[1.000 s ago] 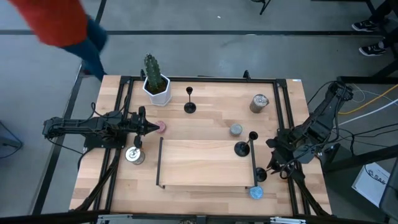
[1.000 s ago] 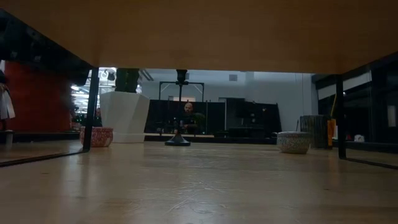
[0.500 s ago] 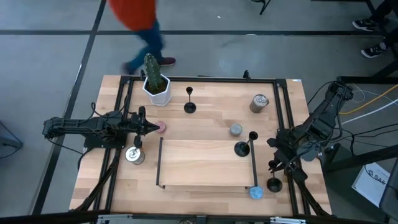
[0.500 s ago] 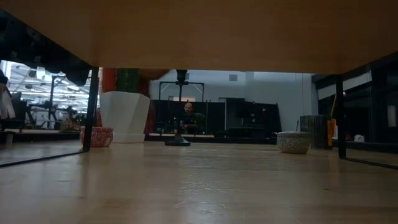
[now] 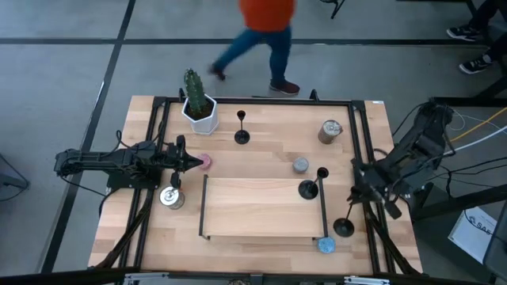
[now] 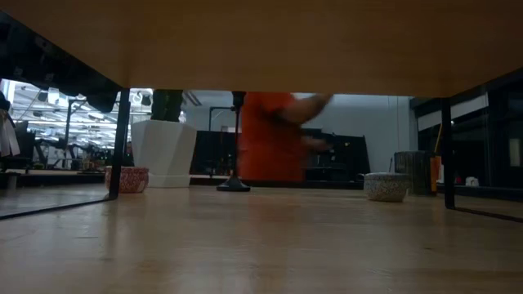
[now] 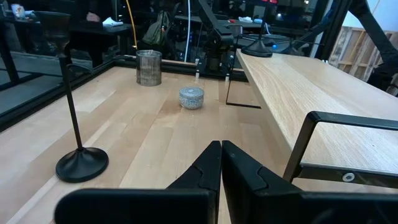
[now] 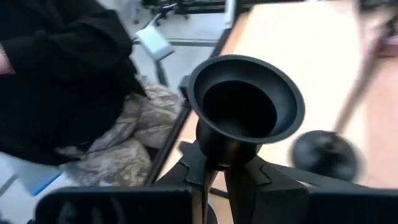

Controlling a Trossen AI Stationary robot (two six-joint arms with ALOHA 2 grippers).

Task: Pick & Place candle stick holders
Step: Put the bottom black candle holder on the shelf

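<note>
Three black candle stick holders are in view. One stands on its round base at the far middle of the table. A second stands on the raised wooden platform. The third hangs at the near right, with my right gripper shut on it; its cup top fills the right wrist view. My left gripper rests shut and empty at the table's left, beside a pink tin. My right gripper pinches the holder's thin stem just under the cup between its two fingers. The fingers come slanting down from the table's right side and lie across the stem. The holder hangs tilted, its round base lifted off the table.
The raised wooden platform on black legs fills the table's middle. Around it are a cactus in a white pot, a metal can, a grey tin, a blue tin and another can. A person in orange walks past the far edge.
My right gripper has shut on the near-right holder's stem and risen, tipping as it went. The holder has come up off the table and its base has swung a little toward the right edge. The person in orange has walked rightward along the far side.
</note>
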